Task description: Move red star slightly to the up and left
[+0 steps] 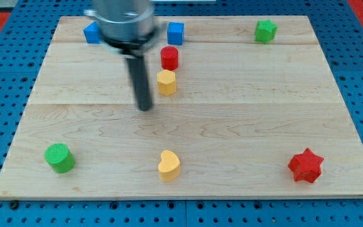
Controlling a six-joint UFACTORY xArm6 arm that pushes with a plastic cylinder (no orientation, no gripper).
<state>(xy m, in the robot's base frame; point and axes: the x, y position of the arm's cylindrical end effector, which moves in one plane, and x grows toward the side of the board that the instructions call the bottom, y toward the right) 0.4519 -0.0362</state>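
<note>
The red star [305, 166] lies near the board's bottom right corner. My tip [145, 107] rests on the board left of centre, far to the upper left of the star. It sits just below and left of the yellow hexagon block [166, 82], not touching it. The rod rises from the tip to the arm's grey body at the view's top.
A red cylinder [169, 58] stands just above the yellow hexagon. A blue cube [176, 32], a partly hidden blue block [92, 33] and a green block [265, 30] lie along the top. A green cylinder [60, 157] and a yellow heart [168, 165] lie near the bottom of the wooden board [244, 113].
</note>
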